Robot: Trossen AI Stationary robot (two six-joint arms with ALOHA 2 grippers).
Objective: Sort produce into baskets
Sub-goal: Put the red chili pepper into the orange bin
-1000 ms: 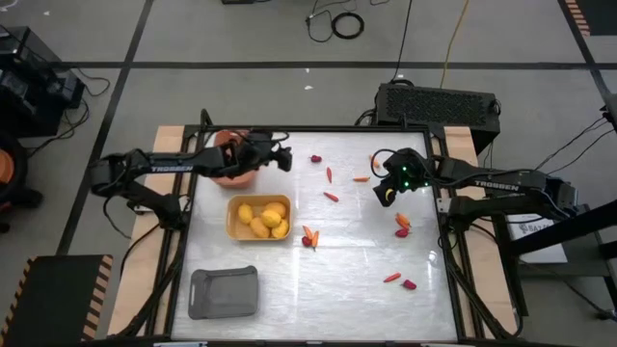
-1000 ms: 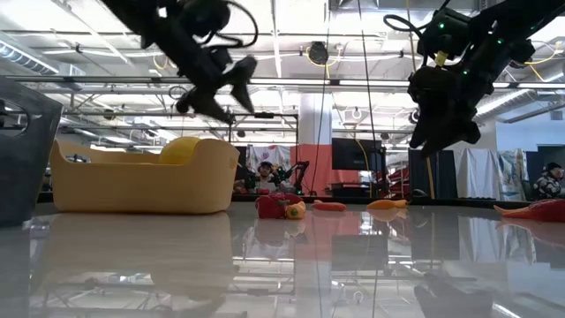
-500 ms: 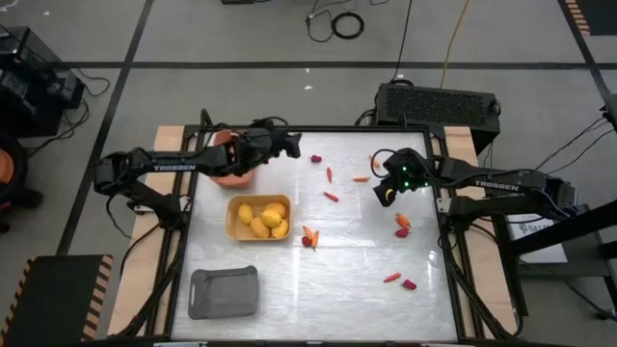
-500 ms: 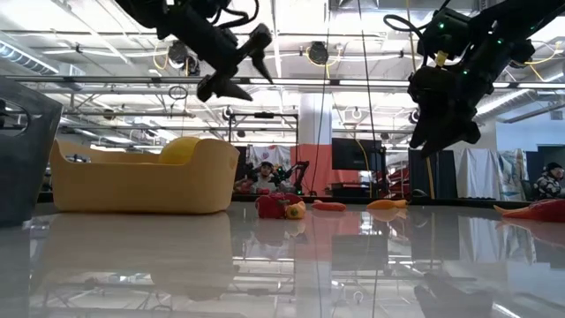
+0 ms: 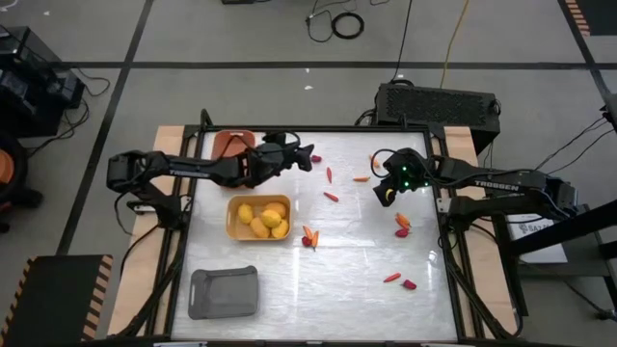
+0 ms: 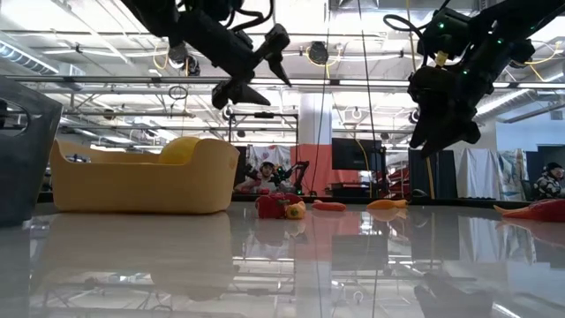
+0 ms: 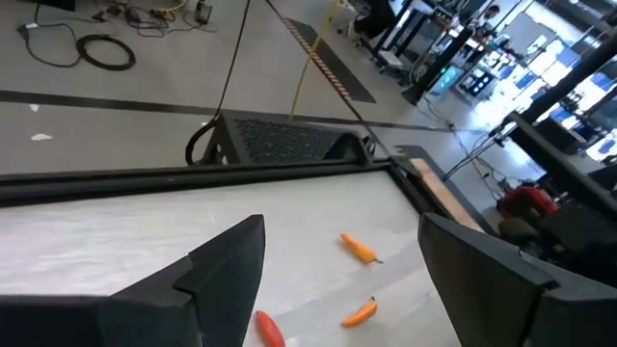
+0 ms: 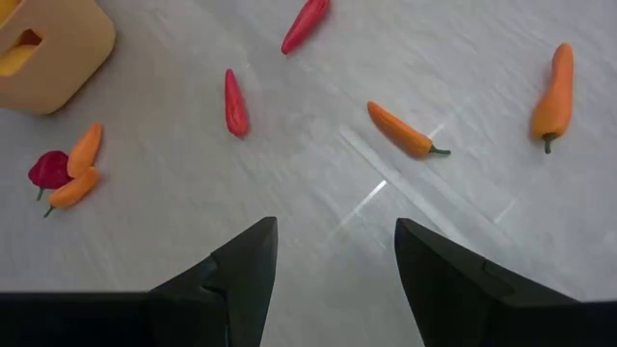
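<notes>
The left gripper (image 5: pixel 307 159) reaches out above the far part of the glossy white table (image 5: pixel 357 280), its two dark fingers spread apart and empty, just beside a small dark-red berry-like piece (image 5: pixel 316 159); the right gripper (image 5: pixel 385 196) hangs above the table's right half, fingers likewise parted with nothing between them. The shallow yellow plastic basket (image 5: pixel 233 225) sits left of centre and holds rounded yellow-orange fruits (image 5: pixel 262 220); the salmon-orange basket (image 5: pixel 231 142) lies at the far left corner, partly hidden by the left arm; the grey basket (image 5: pixel 224 292) sits at the near left. Thin orange and red chili-like sticks (image 8: pixel 408 132) lie scattered between the two grippers; an orange pair with a red berry (image 5: pixel 308 237) lies just right of the yellow basket; more pieces, perhaps berries and sticks mixed, lie near the right edge (image 5: pixel 402 226).
</notes>
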